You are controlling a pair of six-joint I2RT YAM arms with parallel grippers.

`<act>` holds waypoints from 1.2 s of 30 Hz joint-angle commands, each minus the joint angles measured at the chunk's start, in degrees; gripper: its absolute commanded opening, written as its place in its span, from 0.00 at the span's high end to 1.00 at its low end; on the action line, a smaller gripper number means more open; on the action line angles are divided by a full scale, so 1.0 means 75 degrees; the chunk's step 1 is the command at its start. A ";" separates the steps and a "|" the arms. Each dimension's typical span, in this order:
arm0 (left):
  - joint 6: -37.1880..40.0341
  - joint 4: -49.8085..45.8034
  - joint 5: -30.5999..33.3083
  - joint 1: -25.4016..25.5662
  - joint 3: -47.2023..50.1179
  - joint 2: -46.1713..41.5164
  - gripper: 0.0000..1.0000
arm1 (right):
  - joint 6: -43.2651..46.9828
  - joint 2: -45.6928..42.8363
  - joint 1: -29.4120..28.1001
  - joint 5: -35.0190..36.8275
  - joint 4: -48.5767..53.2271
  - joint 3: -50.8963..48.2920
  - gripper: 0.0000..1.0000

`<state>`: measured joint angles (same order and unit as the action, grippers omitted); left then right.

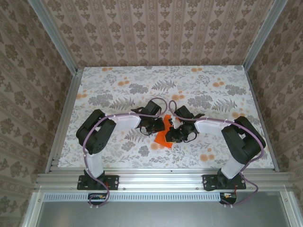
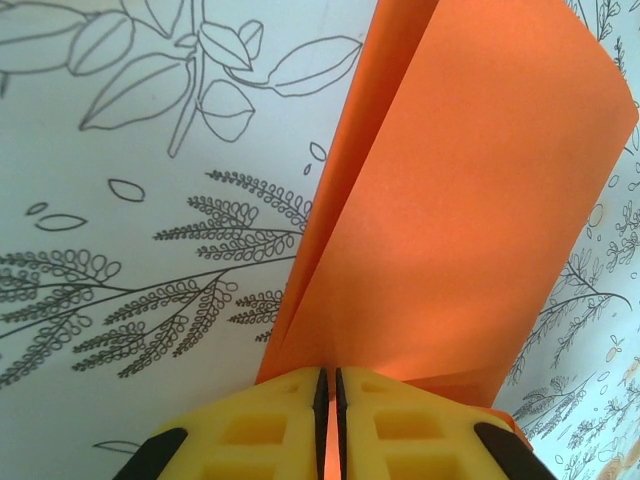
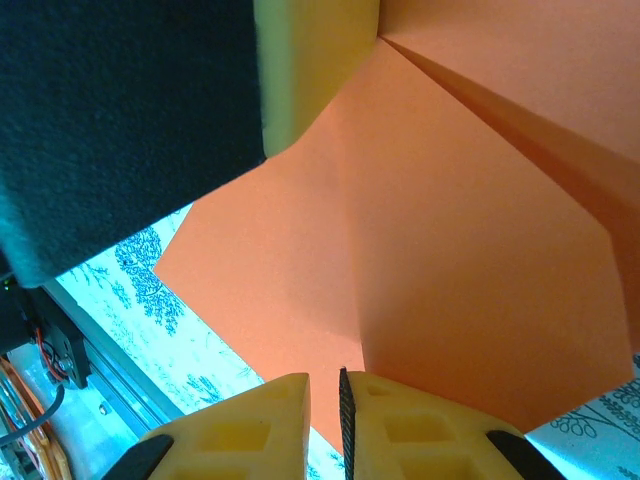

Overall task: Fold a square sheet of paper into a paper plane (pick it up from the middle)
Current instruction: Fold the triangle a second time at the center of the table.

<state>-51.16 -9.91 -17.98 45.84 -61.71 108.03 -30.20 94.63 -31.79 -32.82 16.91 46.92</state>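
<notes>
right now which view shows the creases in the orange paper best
Right wrist: the orange paper spreads across it, creases sharp. Left wrist shows the folded paper's broad face; top external shows a small, partly hidden patch.

No words, numbers, labels, brand marks or signs can be read anywhere. The square sheet of paper [image 2: 460, 230] is plain orange with nothing printed on it. The table cover [image 1: 118, 80] bears only leaf and flower drawings, and the wallpaper [image 1: 156, 28] only a repeating ornamental pattern.
</notes>
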 commanded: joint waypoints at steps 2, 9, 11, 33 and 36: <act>0.0198 -0.0470 0.0100 0.0075 -0.0097 0.0292 0.86 | 0.0045 0.0034 -0.0016 -0.0095 0.0139 -0.0120 0.82; 0.0200 -0.0530 0.0109 0.0075 -0.0116 0.0315 0.86 | 0.0027 0.0153 -0.0017 -0.0162 0.0129 -0.0388 0.82; 0.0199 -0.0529 0.0102 0.0083 -0.0116 0.0326 0.86 | 0.0041 0.0242 -0.0020 -0.0215 0.0081 -0.0482 0.82; 0.0176 -0.0577 0.0097 0.0115 -0.0168 0.0438 0.86 | 0.0212 -0.0292 -0.0027 -0.0106 0.0681 -0.0960 0.82; 0.0176 -0.0582 0.0056 0.0122 -0.0212 0.0496 0.86 | 0.0217 -0.0135 -0.0028 -0.0087 0.0594 -0.1118 0.82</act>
<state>-51.16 -10.98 -18.41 46.44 -62.89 108.95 -29.56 93.03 -31.77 -34.50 17.91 40.64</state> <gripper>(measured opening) 0.137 0.181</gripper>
